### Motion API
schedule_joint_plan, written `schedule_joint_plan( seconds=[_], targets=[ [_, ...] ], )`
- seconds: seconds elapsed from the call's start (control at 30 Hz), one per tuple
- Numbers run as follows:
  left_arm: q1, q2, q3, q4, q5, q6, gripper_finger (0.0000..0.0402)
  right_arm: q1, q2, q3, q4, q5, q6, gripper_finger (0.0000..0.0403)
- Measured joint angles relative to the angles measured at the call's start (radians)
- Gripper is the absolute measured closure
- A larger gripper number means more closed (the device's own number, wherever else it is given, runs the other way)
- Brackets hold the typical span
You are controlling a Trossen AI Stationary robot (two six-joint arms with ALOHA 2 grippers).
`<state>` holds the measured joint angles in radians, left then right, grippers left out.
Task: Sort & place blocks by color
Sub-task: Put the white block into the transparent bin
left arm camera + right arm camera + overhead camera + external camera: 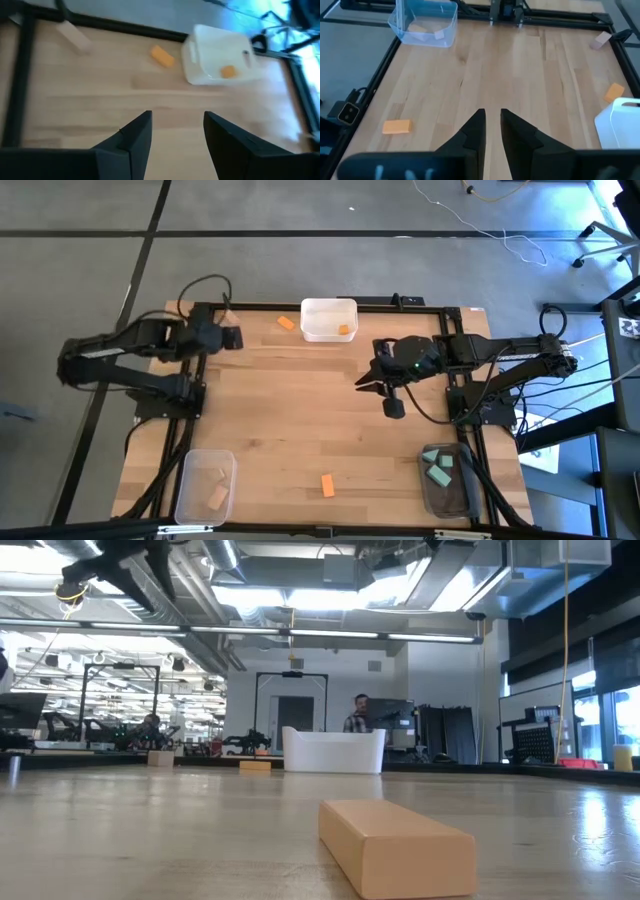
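Near the far edge, left gripper (236, 338) hangs part open, empty, beside an orange block (286, 323) and the white bin (329, 319). Right gripper (362, 384) hangs mid-table, fingers narrowly apart, empty.

- Three plastic rectangular bins on the wooden bench (300, 420): one at the far edge (329, 319), one at the near left corner (205, 486), one at the near right corner (447, 479).
- Three small orange blocks: one inside the far bin (344, 331), one just beside that bin (286, 323), one lying alone near the front edge (327, 485).
- Three teal-green blocks (439, 468) in the near right bin.
- Pale tan wooden blocks: two (219, 492) in the near left bin, and one more (74, 37) by the far left corner.
- Two dark robot arms, one on each side.
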<state>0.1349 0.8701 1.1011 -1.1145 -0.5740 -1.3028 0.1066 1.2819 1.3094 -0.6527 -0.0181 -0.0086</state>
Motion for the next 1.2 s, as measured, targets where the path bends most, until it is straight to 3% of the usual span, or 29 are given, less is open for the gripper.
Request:
schedule_joint_plan(
  seconds=[0.13,0.27,0.43,0.7,0.93,1.2],
  targets=[
    [0.187,0.008,0.0,0.003,0.042,0.159,0.0232,0.0,0.0,0.0,0.028,0.034,0.0,0.0343],
    [0.371,0.036,0.0,0.007,0.141,0.321,0.0232,-0.011,0.0,0.0,0.036,0.115,0.007,0.0343],
    [0.56,0.108,0.0,0.009,0.274,0.507,0.0232,-0.052,0.0,0.0,0.036,0.13,0.07,0.0343],
    [0.806,0.287,0.0,0.032,0.472,0.555,0.0232,-0.111,0.0,0.0,0.035,0.13,0.112,0.0343],
    [0.927,0.486,0.0,0.066,0.498,0.529,0.0232,-0.145,0.0,0.0,0.035,0.13,0.148,0.0343],
    [0.932,0.583,0.0,0.217,0.606,0.562,0.0232,-0.175,0.0,0.0,0.034,0.13,0.108,0.0343]
  ],
)
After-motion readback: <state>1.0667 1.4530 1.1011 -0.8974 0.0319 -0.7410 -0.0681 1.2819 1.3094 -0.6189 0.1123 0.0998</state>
